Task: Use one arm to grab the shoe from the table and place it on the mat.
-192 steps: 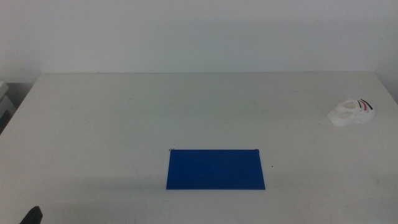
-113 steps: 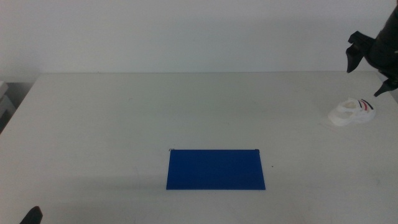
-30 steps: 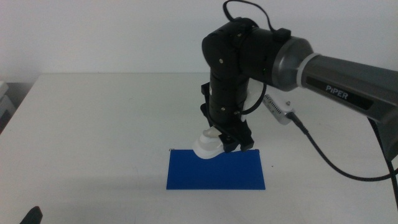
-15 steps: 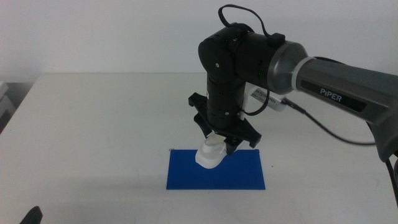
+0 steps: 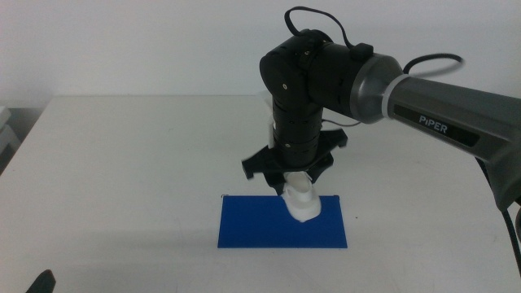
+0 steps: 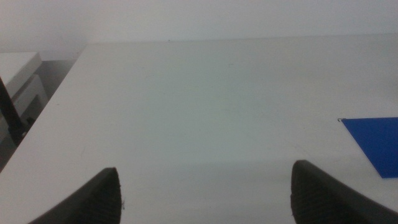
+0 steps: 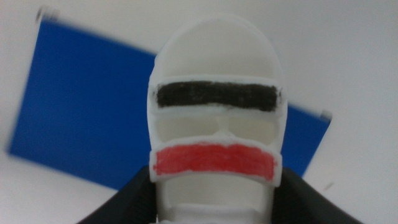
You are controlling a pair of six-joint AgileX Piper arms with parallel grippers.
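The right arm (image 5: 423, 89) reaches in from the right, its black wrist above the table's middle. My right gripper (image 5: 297, 181) is shut on the white shoe (image 5: 303, 203) and holds it tilted over the right half of the dark blue mat (image 5: 248, 224); I cannot tell if it touches. In the right wrist view the shoe (image 7: 214, 124) fills the centre, one black and one red strap showing, with the mat (image 7: 81, 112) beneath it and dark fingers (image 7: 124, 208) at its sides. My left gripper (image 6: 205, 193) is open and empty, waiting at the near left (image 5: 41, 282).
The off-white table (image 5: 122, 163) runs wide around the mat. A black cable (image 5: 431, 61) loops off the right arm. In the left wrist view a corner of the mat (image 6: 373, 143) shows far off, and the table's left edge (image 6: 56, 118) drops away.
The right wrist has turned, and the shoe has swung from the mat's left-centre to its right half. Over the longer span, the shoe came from the table's far right.
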